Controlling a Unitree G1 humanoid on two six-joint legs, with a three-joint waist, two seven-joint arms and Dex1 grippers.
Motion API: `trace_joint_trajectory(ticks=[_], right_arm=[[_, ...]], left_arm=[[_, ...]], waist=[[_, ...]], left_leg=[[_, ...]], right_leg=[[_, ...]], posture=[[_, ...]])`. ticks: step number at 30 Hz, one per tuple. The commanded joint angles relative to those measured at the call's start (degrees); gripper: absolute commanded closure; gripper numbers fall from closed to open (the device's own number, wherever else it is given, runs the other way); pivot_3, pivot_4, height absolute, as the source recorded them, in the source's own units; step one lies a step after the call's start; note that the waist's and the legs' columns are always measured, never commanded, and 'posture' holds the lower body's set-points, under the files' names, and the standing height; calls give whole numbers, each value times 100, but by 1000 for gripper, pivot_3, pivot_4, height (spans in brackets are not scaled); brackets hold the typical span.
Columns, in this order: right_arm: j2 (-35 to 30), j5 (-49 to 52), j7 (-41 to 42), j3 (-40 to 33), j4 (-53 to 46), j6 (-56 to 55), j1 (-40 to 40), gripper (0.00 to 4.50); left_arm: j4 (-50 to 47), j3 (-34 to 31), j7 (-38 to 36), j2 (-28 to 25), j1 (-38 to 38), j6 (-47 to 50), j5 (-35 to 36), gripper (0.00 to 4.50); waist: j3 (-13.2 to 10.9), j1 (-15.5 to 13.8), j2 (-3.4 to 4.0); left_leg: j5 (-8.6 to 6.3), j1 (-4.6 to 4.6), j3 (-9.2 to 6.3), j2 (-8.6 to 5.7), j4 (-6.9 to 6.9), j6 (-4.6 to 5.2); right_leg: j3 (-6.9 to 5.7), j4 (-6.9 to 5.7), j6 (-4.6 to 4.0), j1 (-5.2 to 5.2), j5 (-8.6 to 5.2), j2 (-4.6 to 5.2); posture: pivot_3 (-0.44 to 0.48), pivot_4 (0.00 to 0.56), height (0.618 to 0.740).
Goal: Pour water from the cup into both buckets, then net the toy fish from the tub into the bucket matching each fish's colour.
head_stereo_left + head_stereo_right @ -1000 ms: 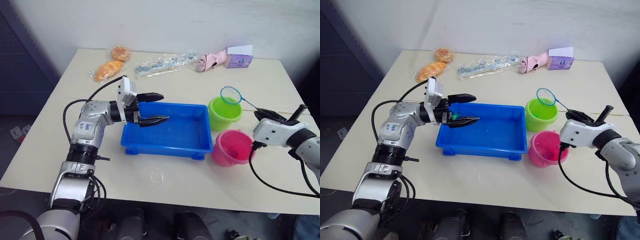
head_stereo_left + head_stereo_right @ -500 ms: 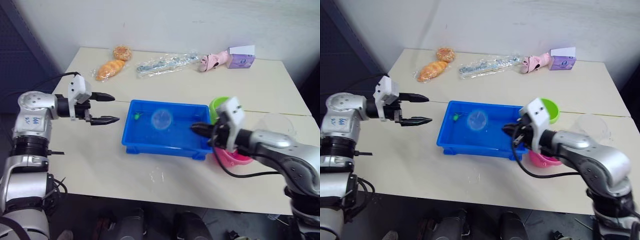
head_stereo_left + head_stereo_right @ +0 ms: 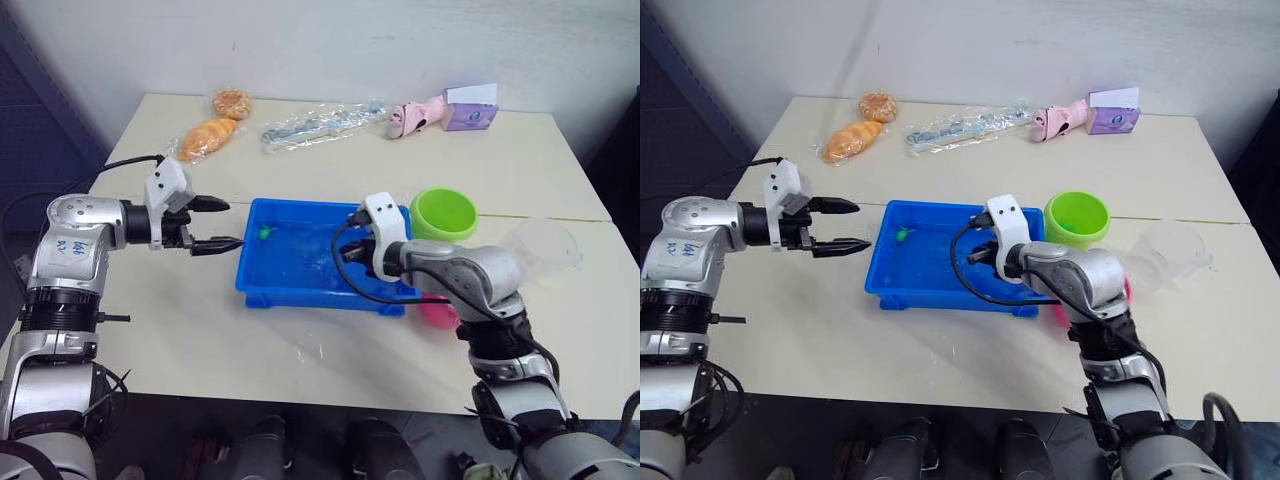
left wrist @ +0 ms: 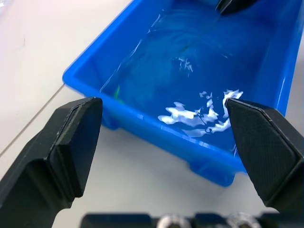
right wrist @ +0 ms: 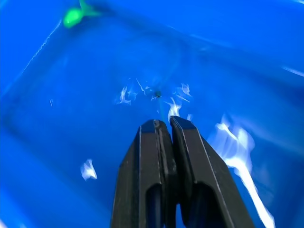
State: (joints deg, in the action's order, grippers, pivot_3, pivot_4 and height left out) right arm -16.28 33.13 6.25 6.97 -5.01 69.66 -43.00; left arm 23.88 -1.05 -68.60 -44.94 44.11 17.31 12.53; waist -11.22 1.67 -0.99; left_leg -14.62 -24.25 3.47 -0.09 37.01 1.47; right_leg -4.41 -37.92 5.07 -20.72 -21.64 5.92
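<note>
Netting stage under way: shallow rectangular bright blue plastic tub point(image 3: 300, 268) holds rippling water; one tiny green plastic fish point(image 5: 72, 17) lies ahead of the right gripper point(image 5: 162, 124), uncaught. That gripper reaches inside the tub, fingers clenched, seemingly on a thin net handle. Left gripper point(image 3: 214, 223) released, beside the tub. Lime green round pail point(image 3: 443, 213) just beyond the right arm.

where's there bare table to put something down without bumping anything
Bare table runs along the near edge in front of the tub. Another open patch lies between the tub and the snack packets at the back. It is crowded on the right, where the green bucket, pink bucket and cup cluster.
</note>
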Motion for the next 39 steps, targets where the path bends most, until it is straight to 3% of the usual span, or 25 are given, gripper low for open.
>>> trace_joint_trajectory(ticks=[1, 7, 15, 25, 34, 39], right_arm=[[350, -308, 189, 147, 429, -479, -226, 4500], [968, -646, 459, 273, 972, -1146, -390, 4500], [1499, -693, 881, 108, 1135, -1617, -411, 4500], [1372, -495, 1144, -219, 170, -1257, 55, 4500], [963, -134, 1117, -699, -889, -367, 460, 4500], [795, 459, 1056, -1351, -1643, 418, 785, 4500]], left_arm=[[-965, -55, 584, 129, -67, 681, 65, 43], [-1593, -131, 1010, -7, -492, 1040, -7, 43], [-1581, -282, 806, -357, -758, 823, 142, 43], [-1003, -131, 260, -568, -506, 395, 97, 43], [-1135, -185, 206, -459, -582, 430, 257, 43], [-1153, -266, 173, -301, -594, 392, 473, 43]], waist=[[0, 1, 0], [0, 64, 0], [0, 159, 0], [1, 155, -1], [1, 125, -2], [1, 99, -2]], left_leg=[[0, 0, 0, 0, -1, 0], [3, 4, 7, 7, -5, -6], [9, 4, 12, 14, -7, -16], [19, -1, 47, 25, -17, -32], [16, -3, 49, 23, -18, -27], [14, -4, 49, 21, -16, -24]], right_leg=[[1, 0, 0, 0, 0, 0], [12, -5, 0, -6, 0, -10], [20, -9, 0, -13, 0, -17], [65, -61, -1, -66, 0, -28], [75, -63, -2, -68, 0, -24], [77, -62, -2, -67, 0, -21]], posture=[[0, 150, 740], [0, 150, 740], [0, 150, 740], [0, 150, 740], [0, 150, 740], [0, 150, 740]])
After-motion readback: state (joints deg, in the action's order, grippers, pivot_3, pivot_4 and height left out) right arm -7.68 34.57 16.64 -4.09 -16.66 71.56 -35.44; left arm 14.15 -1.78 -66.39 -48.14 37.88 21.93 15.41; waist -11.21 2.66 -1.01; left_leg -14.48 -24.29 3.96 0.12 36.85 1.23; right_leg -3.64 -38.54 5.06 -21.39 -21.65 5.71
